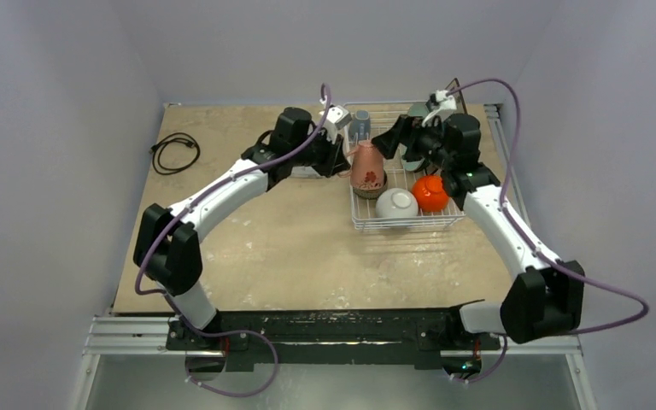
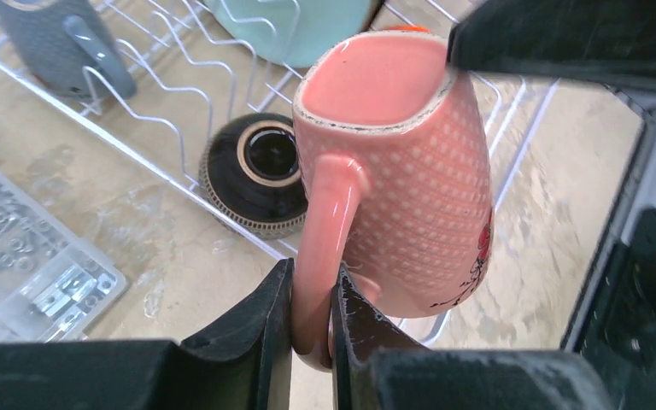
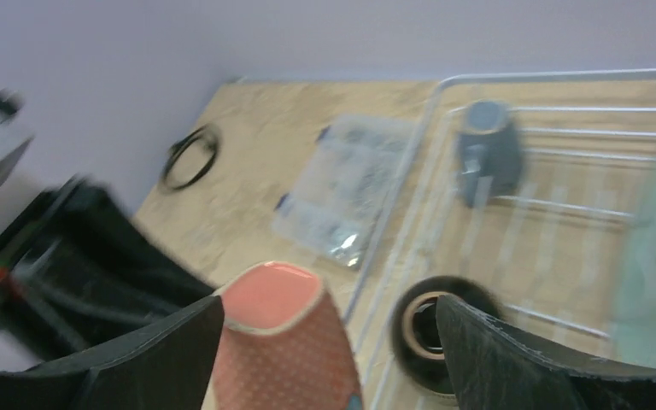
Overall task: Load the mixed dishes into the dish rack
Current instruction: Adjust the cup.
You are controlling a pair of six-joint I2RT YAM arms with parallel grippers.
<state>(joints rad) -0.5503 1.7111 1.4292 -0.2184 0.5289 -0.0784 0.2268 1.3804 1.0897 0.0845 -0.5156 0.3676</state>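
Left gripper (image 2: 312,316) clenched on salmon-pink mug (image 2: 410,171) handle, right gripper (image 3: 329,312) released. Lower into dish rack (image 1: 406,225), clearing brown bowl (image 2: 256,171) beyond left fingertips.

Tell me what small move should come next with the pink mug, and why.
Probably draw the right gripper back, clear of the salmon-pink mug: its jaws stand open around it, while the left gripper is clamped on the handle, holding it above the dish rack edge.

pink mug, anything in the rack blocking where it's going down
Yes, the upturned dark bowl sits in the dish rack right beside the pink mug, crowding that spot. The left tool grips the mug's handle.
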